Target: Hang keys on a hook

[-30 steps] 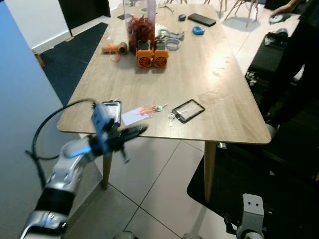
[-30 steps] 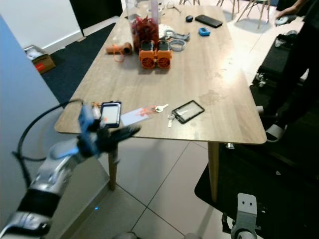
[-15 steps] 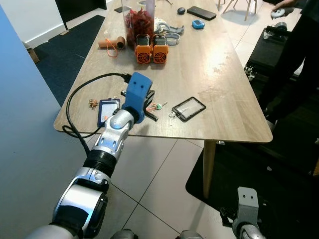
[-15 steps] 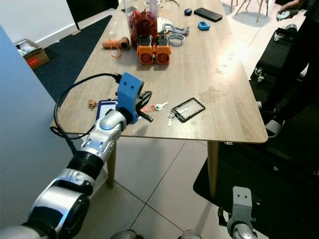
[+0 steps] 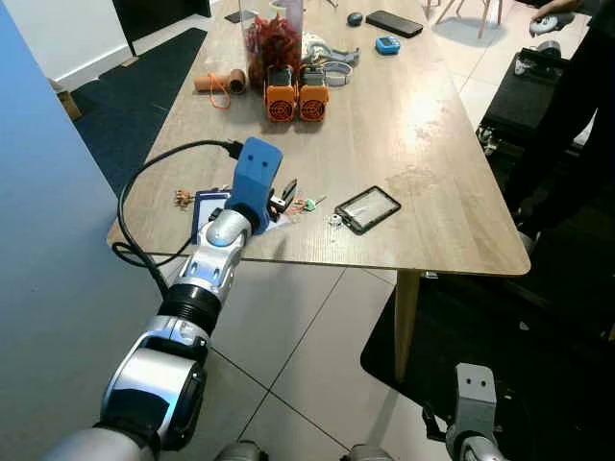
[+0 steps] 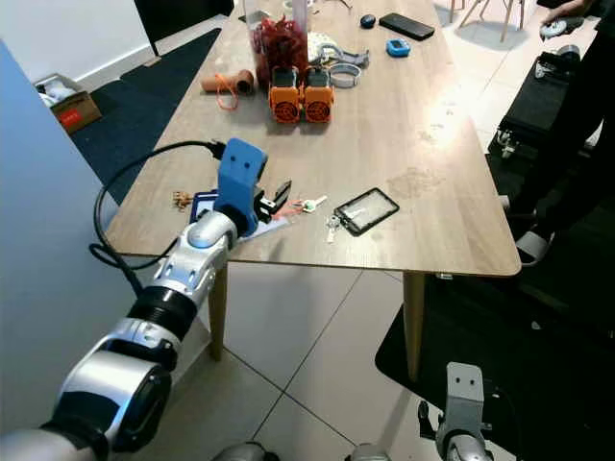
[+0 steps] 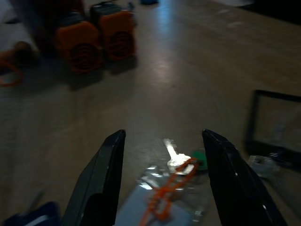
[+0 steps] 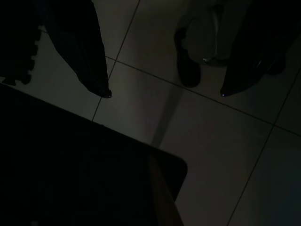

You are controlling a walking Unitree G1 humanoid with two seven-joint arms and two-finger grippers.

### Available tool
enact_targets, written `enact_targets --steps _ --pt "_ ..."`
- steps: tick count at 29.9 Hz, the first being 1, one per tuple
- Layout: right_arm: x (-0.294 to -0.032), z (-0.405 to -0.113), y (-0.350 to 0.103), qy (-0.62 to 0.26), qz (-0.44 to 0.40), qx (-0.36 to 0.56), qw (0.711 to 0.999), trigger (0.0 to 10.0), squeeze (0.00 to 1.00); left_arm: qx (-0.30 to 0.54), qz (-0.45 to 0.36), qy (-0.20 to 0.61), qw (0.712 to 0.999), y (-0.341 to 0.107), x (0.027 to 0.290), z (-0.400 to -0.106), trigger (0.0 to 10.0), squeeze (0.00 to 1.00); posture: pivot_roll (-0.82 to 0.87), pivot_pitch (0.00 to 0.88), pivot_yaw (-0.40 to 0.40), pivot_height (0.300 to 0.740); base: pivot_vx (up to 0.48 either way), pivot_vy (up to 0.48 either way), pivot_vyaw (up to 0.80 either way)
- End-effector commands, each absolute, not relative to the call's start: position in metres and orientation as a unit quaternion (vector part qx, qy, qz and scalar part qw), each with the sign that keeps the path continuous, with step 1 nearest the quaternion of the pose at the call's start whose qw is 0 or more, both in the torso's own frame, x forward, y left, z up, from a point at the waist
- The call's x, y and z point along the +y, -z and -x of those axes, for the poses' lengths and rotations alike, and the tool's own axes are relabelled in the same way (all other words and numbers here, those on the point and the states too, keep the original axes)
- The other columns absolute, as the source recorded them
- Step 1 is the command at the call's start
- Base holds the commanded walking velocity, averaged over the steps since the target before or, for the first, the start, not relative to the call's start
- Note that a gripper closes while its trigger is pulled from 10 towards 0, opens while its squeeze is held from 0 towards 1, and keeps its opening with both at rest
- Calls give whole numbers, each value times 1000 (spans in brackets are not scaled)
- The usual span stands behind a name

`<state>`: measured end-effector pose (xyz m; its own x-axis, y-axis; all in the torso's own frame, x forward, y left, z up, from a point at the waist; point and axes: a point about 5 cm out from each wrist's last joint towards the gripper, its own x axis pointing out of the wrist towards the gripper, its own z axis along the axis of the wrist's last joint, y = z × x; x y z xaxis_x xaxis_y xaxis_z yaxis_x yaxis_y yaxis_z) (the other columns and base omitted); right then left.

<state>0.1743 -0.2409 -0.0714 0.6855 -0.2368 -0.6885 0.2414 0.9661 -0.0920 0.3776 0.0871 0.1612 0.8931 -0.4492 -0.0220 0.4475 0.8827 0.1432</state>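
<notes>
Near the counter (image 5: 423, 144) edge, the left claw (image 7: 162, 155) is released, fingers spread over the keys (image 7: 181, 162). Lower gently, clench on the orange strap (image 7: 164, 200), not the paper.

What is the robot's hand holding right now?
Nothing yet. The left gripper is open over the table, its fingers either side of the keys without touching them. The right gripper hangs open over the floor, empty.

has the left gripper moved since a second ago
Yes. The left gripper has gone forward from above the table edge to above the tabletop, jaws open around the keys.
</notes>
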Motion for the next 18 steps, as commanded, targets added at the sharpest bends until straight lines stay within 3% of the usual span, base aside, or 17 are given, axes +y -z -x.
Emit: enact_targets --steps 1,10,18 --pt "-240 -171 74 130 -7 385 914 10000 0 9 -63 249 966 -152 79 -373 10000 0 28 108 18 740 0 0 0" --pt "-237 -176 72 124 -13 380 917 10000 0 21 -54 291 955 -148 62 -373 10000 0 35 153 36 740 0 0 0" --pt "-234 -173 74 122 -19 381 916 10000 0 21 -77 268 960 -153 59 -379 10000 0 37 194 50 740 0 0 0"
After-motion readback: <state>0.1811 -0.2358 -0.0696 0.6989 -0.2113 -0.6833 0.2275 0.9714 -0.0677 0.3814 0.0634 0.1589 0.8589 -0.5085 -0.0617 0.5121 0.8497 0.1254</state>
